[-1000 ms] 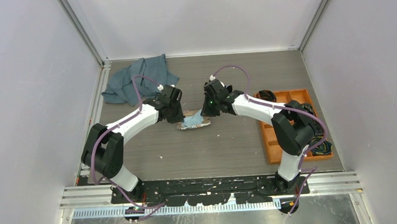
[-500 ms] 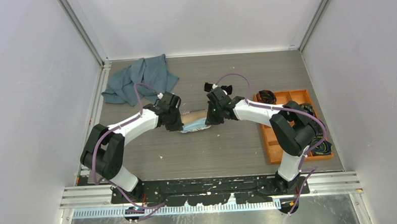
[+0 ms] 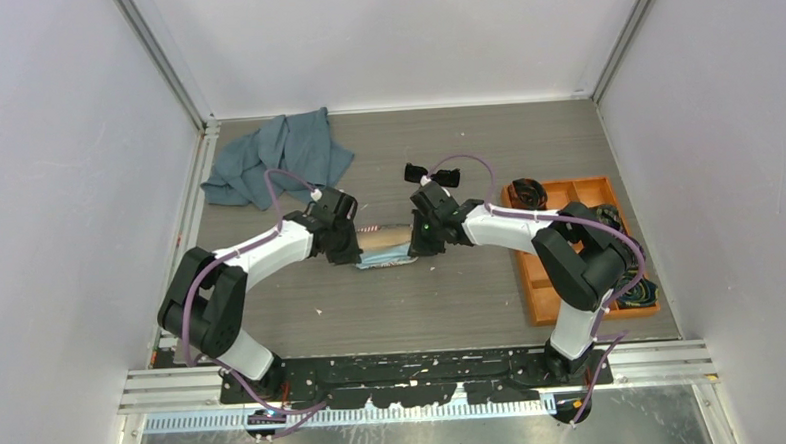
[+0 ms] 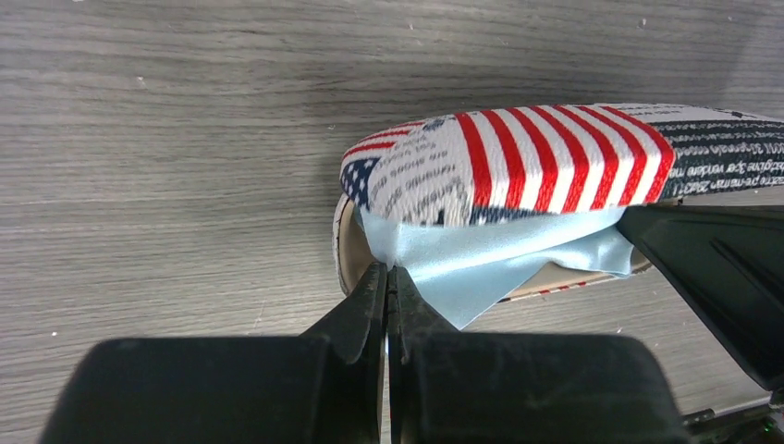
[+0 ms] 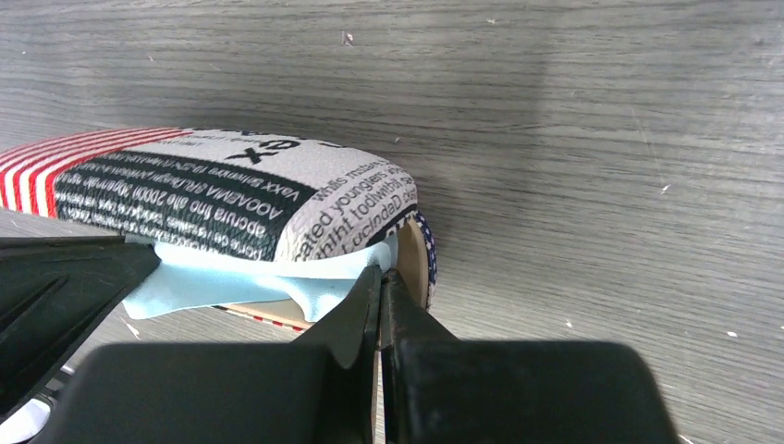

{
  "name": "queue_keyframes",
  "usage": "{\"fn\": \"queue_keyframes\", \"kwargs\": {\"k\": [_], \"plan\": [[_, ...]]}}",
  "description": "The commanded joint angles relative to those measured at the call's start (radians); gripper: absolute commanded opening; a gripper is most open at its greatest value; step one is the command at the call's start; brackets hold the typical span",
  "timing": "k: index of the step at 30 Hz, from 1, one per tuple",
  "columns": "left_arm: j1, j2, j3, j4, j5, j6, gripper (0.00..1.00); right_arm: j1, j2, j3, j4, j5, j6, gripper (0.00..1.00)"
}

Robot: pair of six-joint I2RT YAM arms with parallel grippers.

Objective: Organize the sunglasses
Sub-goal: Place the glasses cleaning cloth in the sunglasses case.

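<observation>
The sunglasses are on the table behind my right gripper. A patterned case (image 3: 385, 250) with stars, stripes and newsprint lies on the table between my two grippers, its lid (image 4: 555, 157) open. A light blue cloth (image 4: 499, 259) sticks out of its front. My left gripper (image 4: 388, 270) is at the case's left end, shut, with the cloth's corner drawn to a point at its tips. At the right end (image 5: 213, 190) my right gripper (image 5: 381, 273) is shut on the cloth's (image 5: 213, 277) other corner. From above, both grippers (image 3: 353, 250) (image 3: 416, 247) touch the case ends.
A crumpled grey-blue towel (image 3: 276, 157) lies at the back left. An orange divided tray (image 3: 571, 259) sits at the right with black coiled cables (image 3: 528, 189) in it and more cables (image 3: 634, 290) at its far side.
Both grippers came down and toward the near edge, closing in on the case ends. The case lid is still open, and far less blue cloth shows from above.
</observation>
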Motion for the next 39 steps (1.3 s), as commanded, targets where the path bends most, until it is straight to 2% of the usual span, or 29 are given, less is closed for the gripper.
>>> {"fn": "queue_keyframes", "kwargs": {"k": [1, 17, 34, 39], "plan": [[0.005, 0.003, 0.036, 0.015, -0.069, 0.037, 0.01, 0.0, -0.028, 0.011, 0.029, 0.016, -0.006, 0.0], [0.003, 0.048, 0.087, 0.019, -0.147, 0.088, 0.0, 0.0, 0.014, 0.009, 0.035, 0.048, -0.017, 0.0], [0.002, 0.123, 0.13, -0.047, -0.141, 0.091, 0.01, 0.0, -0.001, 0.002, 0.03, 0.046, -0.017, 0.0], [-0.008, 0.116, 0.118, -0.064, -0.166, 0.084, 0.14, 0.001, -0.012, -0.009, 0.027, 0.046, -0.022, 0.0]]}}
